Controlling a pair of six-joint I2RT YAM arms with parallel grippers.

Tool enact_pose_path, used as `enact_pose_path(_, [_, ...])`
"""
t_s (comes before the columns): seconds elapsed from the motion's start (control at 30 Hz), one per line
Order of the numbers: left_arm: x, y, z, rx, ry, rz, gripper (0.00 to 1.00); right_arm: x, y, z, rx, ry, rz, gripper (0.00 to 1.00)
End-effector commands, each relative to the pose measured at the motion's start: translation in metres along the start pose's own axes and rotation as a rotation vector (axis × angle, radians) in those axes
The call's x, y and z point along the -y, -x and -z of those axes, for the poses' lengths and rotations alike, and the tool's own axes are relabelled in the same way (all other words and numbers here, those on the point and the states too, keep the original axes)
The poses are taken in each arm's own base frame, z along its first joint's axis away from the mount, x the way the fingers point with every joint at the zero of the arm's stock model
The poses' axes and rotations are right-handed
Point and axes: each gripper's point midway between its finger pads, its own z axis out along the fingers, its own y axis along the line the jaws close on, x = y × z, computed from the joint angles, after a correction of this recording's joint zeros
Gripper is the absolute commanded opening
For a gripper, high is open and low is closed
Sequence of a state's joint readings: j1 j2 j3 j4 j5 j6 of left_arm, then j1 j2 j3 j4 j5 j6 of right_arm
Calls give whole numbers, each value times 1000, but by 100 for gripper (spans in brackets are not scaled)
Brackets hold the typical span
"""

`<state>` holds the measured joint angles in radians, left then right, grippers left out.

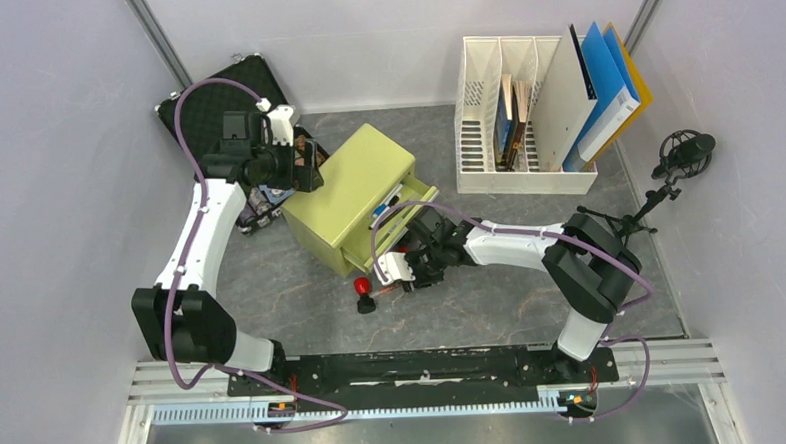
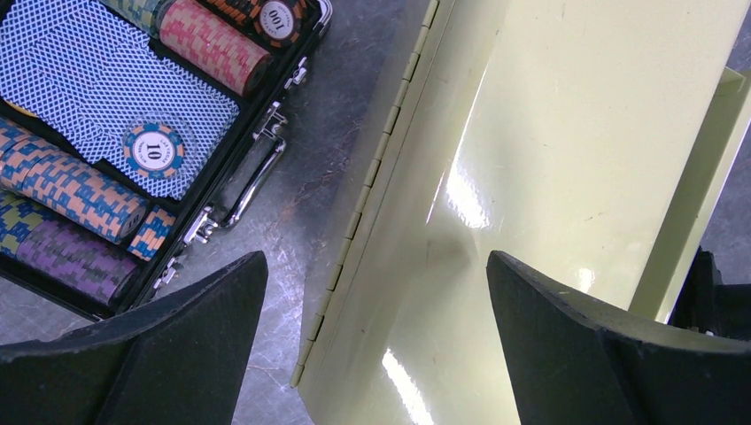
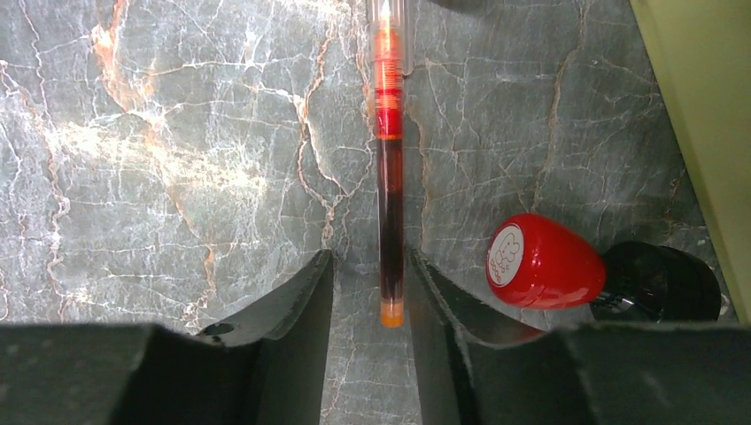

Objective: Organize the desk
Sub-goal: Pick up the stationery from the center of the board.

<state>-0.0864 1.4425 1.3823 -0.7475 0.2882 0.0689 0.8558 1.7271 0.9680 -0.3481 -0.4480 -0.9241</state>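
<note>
The desk (image 3: 177,177) is dark grey marbled stone. A red-orange pen (image 3: 390,159) lies on it, its rear end between the fingers of my right gripper (image 3: 370,261). The right finger is close against the pen, and a gap shows on the left, so the gripper is open. A red-capped stamp (image 3: 542,262) with a black base (image 3: 660,282) lies just right of it. From above, my right gripper (image 1: 396,272) is low in front of the yellow-green cabinet (image 1: 357,179). My left gripper (image 2: 376,266) hangs wide open and empty over the cabinet's hinged back edge (image 2: 354,221).
The cabinet's top drawer (image 1: 408,196) stands open with pens in it. An open black case of poker chips and cards (image 2: 133,133) lies left of the cabinet. A white file organiser (image 1: 510,117) with folders stands at the back right, with a microphone on a stand (image 1: 686,154) at the right wall.
</note>
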Motion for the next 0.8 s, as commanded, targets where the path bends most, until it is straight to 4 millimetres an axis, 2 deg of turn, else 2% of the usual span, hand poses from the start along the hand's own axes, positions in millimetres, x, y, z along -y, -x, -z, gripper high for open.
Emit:
enact_pose_path(0.0, [-2,11,5,52,3,-36,100,-3,-10,-7,-32,18,5,39])
enact_pose_path(0.2, [-2,10,4,50,3,-34,100,-17,-22,-4,-85,80,1,14])
enact_pose_path(0.27, [-2,10,5,50,5,-34,100,-25,-28,0,-110,101,-3,10])
enact_pose_path(0.57, [-2,11,5,55,5,-35,100,-49,-61,46,-222,98,-32,1])
enact_pose_path(0.67, [-1,11,4,53,2,-35,100,-46,-58,66,-242,54,-6,0])
enact_pose_path(0.77, [-1,9,3,52,0,-33,100,-34,-44,87,-236,-3,24,0])
